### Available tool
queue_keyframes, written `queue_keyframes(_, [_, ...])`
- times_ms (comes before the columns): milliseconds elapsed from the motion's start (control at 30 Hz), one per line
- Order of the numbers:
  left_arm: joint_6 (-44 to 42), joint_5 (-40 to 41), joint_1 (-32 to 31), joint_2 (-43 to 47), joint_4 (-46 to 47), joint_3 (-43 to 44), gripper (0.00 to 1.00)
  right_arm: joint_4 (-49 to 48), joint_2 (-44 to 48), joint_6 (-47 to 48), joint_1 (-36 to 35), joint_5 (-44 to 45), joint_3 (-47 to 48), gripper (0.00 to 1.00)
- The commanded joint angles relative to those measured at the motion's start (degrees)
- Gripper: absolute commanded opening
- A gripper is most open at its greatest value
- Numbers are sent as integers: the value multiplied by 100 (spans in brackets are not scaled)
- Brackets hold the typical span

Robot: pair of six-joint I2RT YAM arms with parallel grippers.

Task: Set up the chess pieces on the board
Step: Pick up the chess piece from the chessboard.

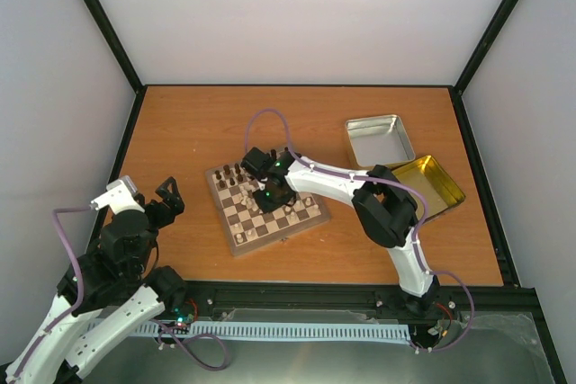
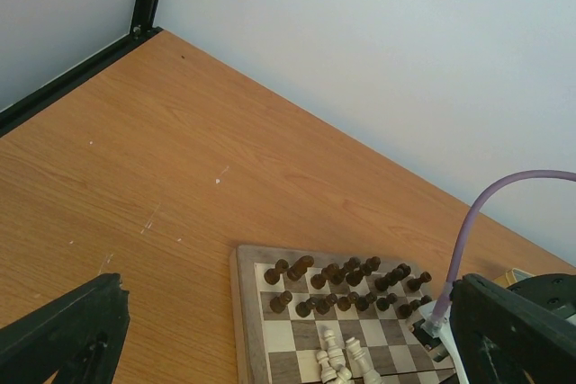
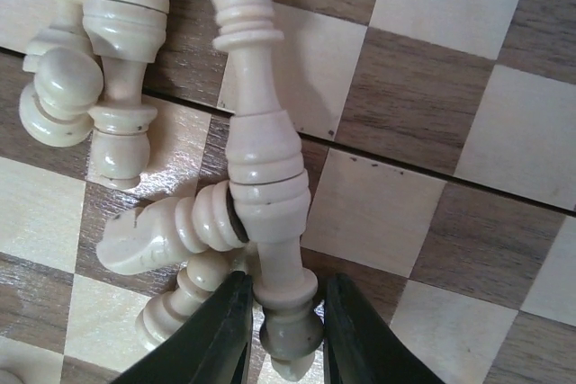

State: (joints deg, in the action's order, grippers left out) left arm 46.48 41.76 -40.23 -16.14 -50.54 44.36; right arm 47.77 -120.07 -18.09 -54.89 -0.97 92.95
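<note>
The board (image 1: 215, 197) lies at the table's middle, with dark chessmen (image 2: 346, 281) in two rows along its far side. A heap of cream chess pieces (image 2: 340, 357) lies toppled on the squares. My right gripper (image 1: 273, 195) reaches down over that heap. In the right wrist view its jaws (image 3: 286, 330) are closed round the narrow top of one tall cream piece (image 3: 265, 159), which lies across other fallen cream pieces (image 3: 162, 231) on the board (image 3: 450, 132). My left gripper (image 1: 171, 197) hangs open left of the board with nothing in it, its fingers (image 2: 63, 334) wide apart.
A silver tin (image 1: 378, 139) sits at the back right, with a gold tin (image 1: 430, 184) beside it under my right arm's elbow. Bare orange table (image 2: 180, 159) stretches left of and behind the board. Black frame posts stand at the corners.
</note>
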Motion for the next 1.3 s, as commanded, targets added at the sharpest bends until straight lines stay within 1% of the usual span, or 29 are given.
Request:
queue_keyframes(0, [-153,17,-3,-47,106,22,98,52,-79,78,49,-46,-36,22])
queue_keyframes(67, [-151,8,-3,-47,111,25,99,86,-59,111,49,-86,-65,20])
queue_keyframes(167, [-159,-6,-2,-54,130,25,99,20,70,157,49,-116,-212,14])
queue_keyframes(300, [-192,-47,-3,-98,165,15,99,-294,291,271,49,-136,-463,9])
queue_keyframes(400, [-238,-127,-3,-185,240,3,99,-613,464,342,45,-15,-628,6])
queue_keyframes(533, [-337,-386,2,-352,500,-76,99,-1329,879,486,49,120,-944,5])
queue_keyframes(700, [-181,-1024,-3,-701,857,-323,99,-1664,1032,499,49,172,-1028,4])
queue_keyframes(867, [179,-1961,-3,-1139,1448,-769,99,-2273,1430,503,49,110,-1675,4])
queue_keyframes(1000, [490,-2525,0,-1576,1933,-986,100,-2929,1736,508,58,-16,-2266,4])
queue_keyframes(1100, [530,-2970,0,-1806,2465,-1100,99,-3456,1933,572,58,-179,-2628,4])
queue_keyframes(1233, [541,-3309,38,-2106,2865,-1075,96,-3997,2098,660,58,-234,-2927,4])
queue_keyframes(1267, [542,-3520,89,-2173,2980,-1075,95,-4086,2120,677,58,-270,-2980,4])
